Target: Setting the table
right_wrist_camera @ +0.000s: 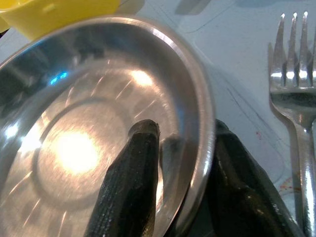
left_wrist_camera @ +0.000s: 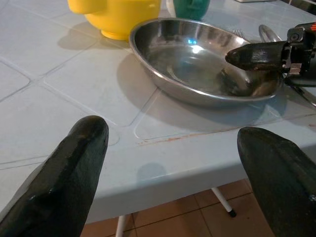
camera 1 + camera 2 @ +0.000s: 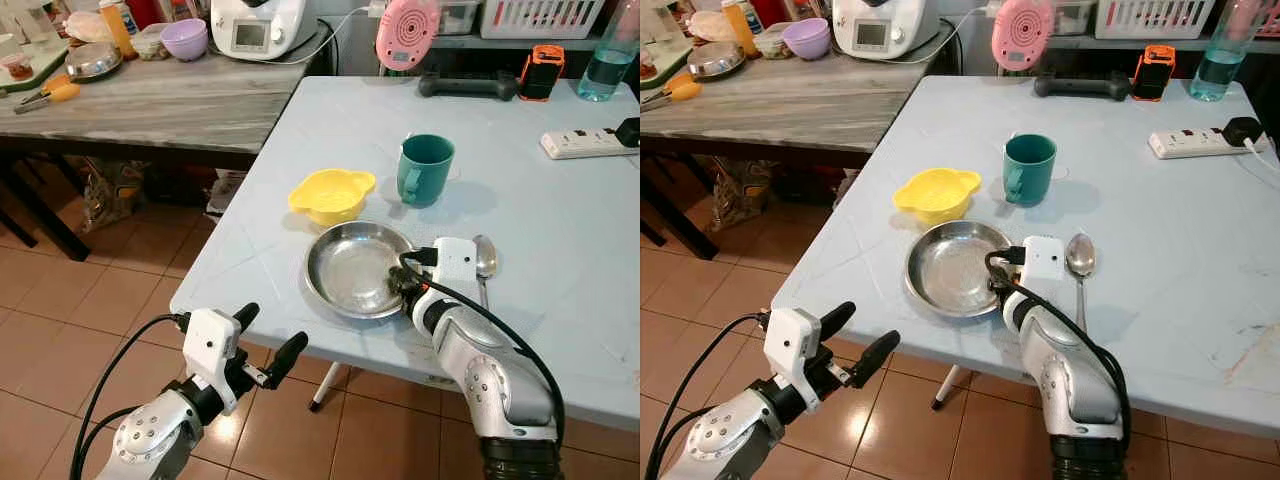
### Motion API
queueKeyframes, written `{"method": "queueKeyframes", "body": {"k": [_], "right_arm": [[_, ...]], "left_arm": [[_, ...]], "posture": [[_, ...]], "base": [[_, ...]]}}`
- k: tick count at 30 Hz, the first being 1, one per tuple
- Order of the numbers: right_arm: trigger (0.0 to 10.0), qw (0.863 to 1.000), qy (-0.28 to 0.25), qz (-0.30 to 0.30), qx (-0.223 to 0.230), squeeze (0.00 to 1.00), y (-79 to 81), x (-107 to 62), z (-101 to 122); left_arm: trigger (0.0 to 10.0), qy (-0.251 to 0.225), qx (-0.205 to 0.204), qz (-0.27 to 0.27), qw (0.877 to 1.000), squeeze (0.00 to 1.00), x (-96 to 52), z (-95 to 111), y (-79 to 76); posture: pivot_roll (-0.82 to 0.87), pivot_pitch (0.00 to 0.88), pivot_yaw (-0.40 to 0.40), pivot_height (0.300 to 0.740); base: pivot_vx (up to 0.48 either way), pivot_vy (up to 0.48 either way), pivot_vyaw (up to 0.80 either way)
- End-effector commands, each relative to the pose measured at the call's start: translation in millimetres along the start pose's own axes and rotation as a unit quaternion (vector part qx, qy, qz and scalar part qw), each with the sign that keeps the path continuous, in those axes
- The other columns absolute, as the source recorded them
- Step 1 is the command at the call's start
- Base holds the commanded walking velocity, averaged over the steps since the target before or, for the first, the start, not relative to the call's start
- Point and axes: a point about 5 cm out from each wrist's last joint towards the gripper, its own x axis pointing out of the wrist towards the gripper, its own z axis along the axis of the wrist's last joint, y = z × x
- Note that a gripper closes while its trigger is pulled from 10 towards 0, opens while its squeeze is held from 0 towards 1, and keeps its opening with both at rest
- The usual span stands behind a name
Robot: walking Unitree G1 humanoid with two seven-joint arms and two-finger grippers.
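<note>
A round steel plate (image 3: 350, 268) lies near the front edge of the pale blue table (image 3: 540, 260). My right gripper (image 3: 405, 285) is shut on the plate's right rim, with one finger (image 1: 131, 182) inside the dish and the other under its edge. Behind the plate stand a yellow bowl (image 3: 330, 193) and a green mug (image 3: 425, 168). A spoon (image 3: 485, 258) lies just right of the plate, and a fork (image 1: 296, 98) lies beside the rim. My left gripper (image 3: 272, 330) hangs open and empty over the floor, in front of and slightly above the table edge.
A grey wooden counter (image 3: 170, 100) stands at the left with a purple bowl (image 3: 184, 38) and a white appliance (image 3: 255, 25). At the table's back are a dumbbell (image 3: 467, 86), a water bottle (image 3: 610, 55) and a power strip (image 3: 585, 143).
</note>
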Motion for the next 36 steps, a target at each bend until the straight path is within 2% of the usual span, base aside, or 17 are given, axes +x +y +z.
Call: {"method": "queueKeyframes", "body": {"k": [1,21,31,33,36], "right_arm": [[0.0,1.0,0.029,-0.001,0.006,0.0,1.5,0.0,-10.8],[0.0,0.997,0.074,0.005,0.01,0.0,-0.3,-1.0,-22.8],[0.0,0.997,0.075,0.005,0.011,0.0,-0.4,-1.0,-23.2],[0.0,0.999,0.036,-0.006,0.01,0.0,-5.5,1.2,-16.2],[0.0,1.0,0.021,-0.004,0.012,0.0,-6.4,1.4,-14.1]], "left_arm": [[10.0,0.009,0.007,0.001,1.0,0.0,-2.3,-1.2,1.4],[10.0,0.016,0.005,-0.002,1.0,0.0,-3.3,-6.0,0.4],[10.0,0.015,0.006,-0.004,1.0,0.0,-3.1,-4.4,0.4],[10.0,0.009,0.008,-0.006,1.0,0.0,-5.1,0.4,1.8],[10.0,0.004,0.007,0.005,1.0,0.0,-5.1,1.5,4.5]], "posture": [[-0.15,0.124,0.108,0.74],[-0.15,0.126,0.108,0.74],[-0.15,0.127,0.107,0.74],[-0.15,0.118,0.104,0.74],[-0.16,0.116,0.104,0.74]], "base": [[0.0,0.0,0.0],[0.0,0.0,0.0],[0.0,0.0,0.0],[0.0,0.0,0.0],[0.0,0.0,0.0]]}}
